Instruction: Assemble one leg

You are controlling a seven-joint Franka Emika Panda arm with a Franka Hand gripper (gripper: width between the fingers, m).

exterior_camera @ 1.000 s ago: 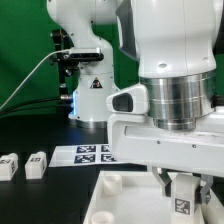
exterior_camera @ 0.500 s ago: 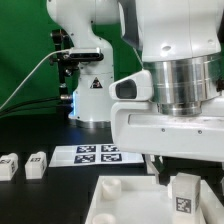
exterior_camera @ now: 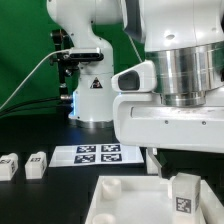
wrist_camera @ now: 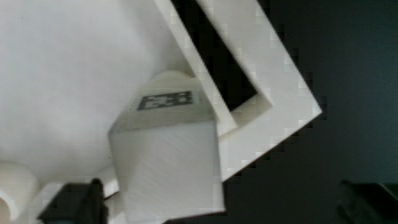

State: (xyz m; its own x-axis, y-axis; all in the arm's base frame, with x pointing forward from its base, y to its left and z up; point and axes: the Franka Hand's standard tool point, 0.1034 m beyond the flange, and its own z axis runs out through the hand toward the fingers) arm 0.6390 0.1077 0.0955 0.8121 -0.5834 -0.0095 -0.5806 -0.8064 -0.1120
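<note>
Exterior view: my arm fills the exterior view's right. One leg (exterior_camera: 185,188) stands upright on the white tray-like tabletop (exterior_camera: 120,200), at its far corner toward the exterior view's right, marker facing the camera. My gripper is partly hidden by the hand housing here. Two more legs (exterior_camera: 36,164) (exterior_camera: 9,166) lie on the black table (exterior_camera: 60,185), left of the marker board (exterior_camera: 98,153).

Wrist view: the leg (wrist_camera: 166,150) stands against the tabletop's raised rim (wrist_camera: 267,95). Two dark fingertips show, one on either side of the leg; my fingers are spread.

Tagged leg (wrist_camera: 164,150) against white tray (wrist_camera: 71,90)
</note>
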